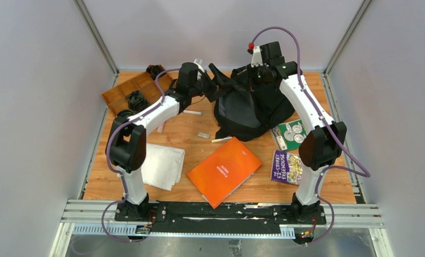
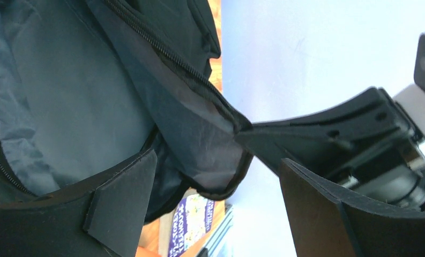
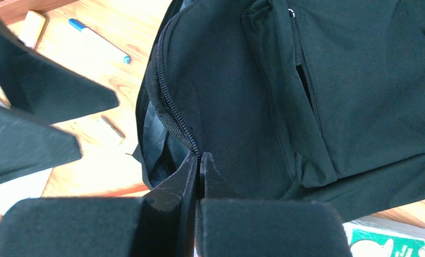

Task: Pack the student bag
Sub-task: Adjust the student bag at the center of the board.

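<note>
Closest to the lens in the right wrist view, the right gripper (image 3: 199, 160) has its pads pressed together on the zipper edge of the student bag (image 3: 360, 80), pinching a fold of fabric beside the open mouth. The left gripper (image 2: 215, 195) is spread wide. Its fingers stand on either side of the bag's rim with the grey lining showing between them, and they are not clamped on it.

The bag sits at the far middle of the table (image 1: 108, 184), slumped between the two arms. It looks soft and floppy, and I judge that it will sag and fold shut unless the rim is held. The stitched zipper edge, the rim seam and the top loop look like the firmest places to grip, as smooth lining would likely slip.

There is one bag. One large orange book (image 1: 224, 171) lies near the middle. Two smaller books lie on the right, a green one (image 1: 289, 134) and a purple one (image 1: 286, 167) nearer than it. One folded white cloth (image 1: 162, 165) lies near left, and one wooden tray (image 1: 135, 91) sits far left. Three small stationery pieces (image 1: 203, 135) lie just left of the bag.
</note>
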Robot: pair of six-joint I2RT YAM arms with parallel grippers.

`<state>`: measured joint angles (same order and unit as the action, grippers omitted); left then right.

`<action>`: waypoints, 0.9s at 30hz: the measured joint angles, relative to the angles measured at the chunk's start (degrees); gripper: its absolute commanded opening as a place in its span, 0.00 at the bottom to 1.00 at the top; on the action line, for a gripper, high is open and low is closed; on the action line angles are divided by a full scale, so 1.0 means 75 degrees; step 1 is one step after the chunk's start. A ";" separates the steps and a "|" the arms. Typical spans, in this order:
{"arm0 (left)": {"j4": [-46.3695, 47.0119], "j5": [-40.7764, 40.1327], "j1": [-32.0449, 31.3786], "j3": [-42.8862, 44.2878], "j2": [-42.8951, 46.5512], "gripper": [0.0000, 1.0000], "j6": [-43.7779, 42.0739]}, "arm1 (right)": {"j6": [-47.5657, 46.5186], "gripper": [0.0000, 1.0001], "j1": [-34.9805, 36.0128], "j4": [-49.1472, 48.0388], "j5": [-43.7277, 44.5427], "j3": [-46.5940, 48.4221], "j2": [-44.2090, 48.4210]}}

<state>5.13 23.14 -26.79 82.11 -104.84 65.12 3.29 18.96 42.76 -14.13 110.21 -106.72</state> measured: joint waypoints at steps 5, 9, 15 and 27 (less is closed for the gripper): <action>0.0111 -0.0026 0.0006 0.0428 -0.0583 0.90 0.0516 | 0.0020 0.00 0.0000 -0.0017 -0.0125 0.0000 0.0000; 0.0119 -0.0047 0.0009 0.0752 -0.0976 0.86 0.0752 | 0.0023 0.00 0.0000 -0.0041 -0.0169 -0.0006 0.0000; 0.0181 -0.0058 0.0012 0.1443 -0.1594 0.66 0.1081 | 0.0038 0.00 0.0000 -0.0047 -0.0213 -0.0032 -0.0009; 0.0446 0.0032 0.0012 0.1950 -0.2162 0.00 0.1582 | 0.0029 0.64 0.0003 -0.0166 -0.0216 -0.0621 0.0102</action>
<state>8.47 23.38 -26.70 96.73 -121.05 76.99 3.51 18.98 41.52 -15.75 105.56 -105.95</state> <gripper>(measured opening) 0.025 0.516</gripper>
